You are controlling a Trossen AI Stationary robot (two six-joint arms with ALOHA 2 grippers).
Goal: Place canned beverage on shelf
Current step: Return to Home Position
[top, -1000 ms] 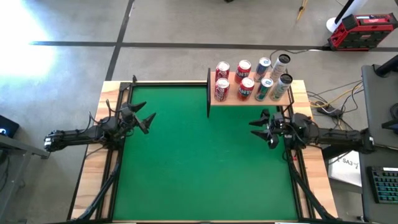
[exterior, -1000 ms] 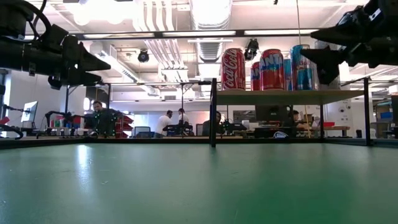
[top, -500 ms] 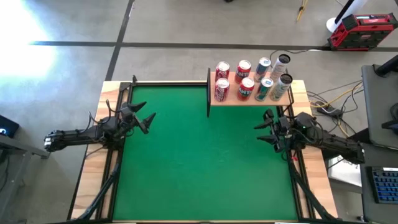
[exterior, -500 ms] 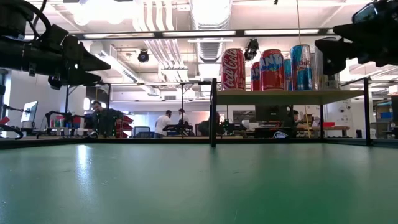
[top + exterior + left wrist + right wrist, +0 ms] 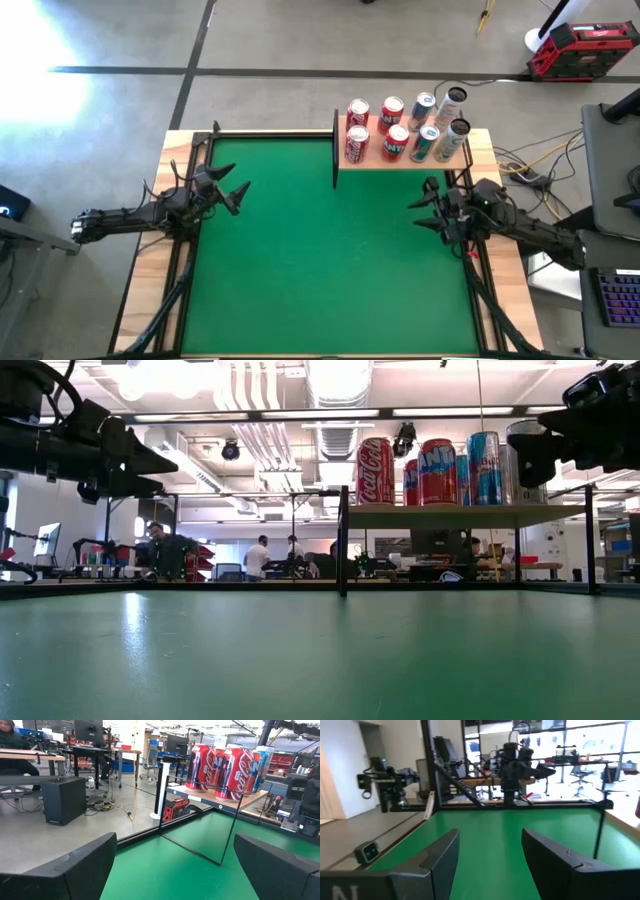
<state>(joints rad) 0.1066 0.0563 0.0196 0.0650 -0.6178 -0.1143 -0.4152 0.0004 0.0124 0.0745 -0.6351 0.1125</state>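
Several cans stand upright on the tan wooden shelf (image 5: 400,161) at the table's far right: red cola cans (image 5: 357,144) on its left part, blue and silver cans (image 5: 428,143) on its right. In the low view the cans (image 5: 375,471) stand on the raised board (image 5: 450,510). My right gripper (image 5: 424,206) is open and empty, just in front of the shelf near the table's right edge. My left gripper (image 5: 233,193) is open and empty at the table's left edge. The left wrist view shows the cans (image 5: 237,766) close up.
The shelf's dark metal post (image 5: 343,540) stands on the green felt (image 5: 320,260). Dark frame rails run along the table's left and right edges (image 5: 185,290). People sit at desks in the room beyond (image 5: 165,550). A red toolbox (image 5: 580,48) lies on the floor.
My right gripper has drawn back toward the table's right edge, away from the middle of the felt, and has turned a little. It stays open and empty. The cans and the left arm have kept still.
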